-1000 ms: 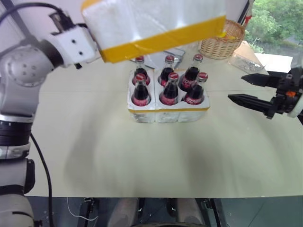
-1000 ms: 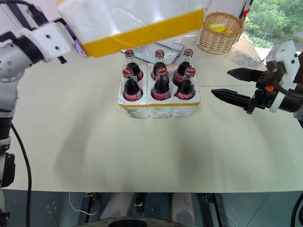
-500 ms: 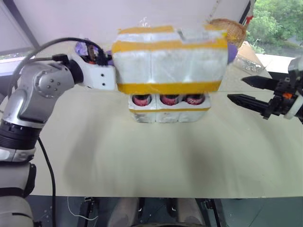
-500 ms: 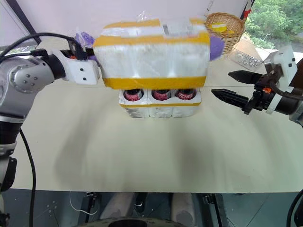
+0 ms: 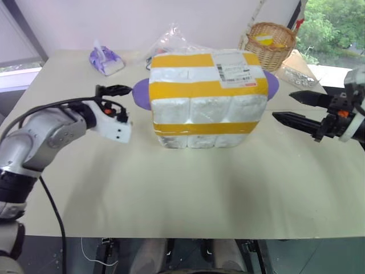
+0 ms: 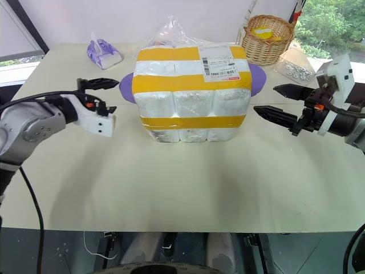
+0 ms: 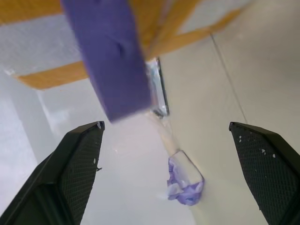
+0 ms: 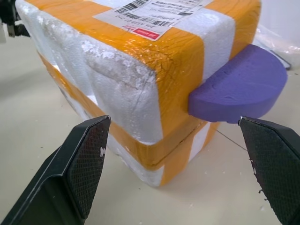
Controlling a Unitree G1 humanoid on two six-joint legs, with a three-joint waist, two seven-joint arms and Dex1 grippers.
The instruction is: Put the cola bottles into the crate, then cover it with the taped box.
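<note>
Head views: the box (image 5: 208, 97) sits over the crate (image 5: 199, 137) mid-bench (image 5: 171, 194), bottles hidden. The left pincer (image 6: 101, 94) stands wide just beside the box's purple handle (image 6: 126, 88), clear of it. The right pincer (image 5: 299, 108) gapes wide near the other side.

Left wrist view: wide fingers (image 7: 75, 164) frame the handle and a purple tissue pack (image 7: 185, 183).

Right wrist view: wide fingers (image 8: 79, 164) face the box corner.

The pale beige tabletop (image 5: 188, 194) is occupied by a yellow-taped white foam box (image 5: 206, 98), a round wicker basket (image 5: 271, 45), and a purple tissue pack (image 5: 105, 60).
</note>
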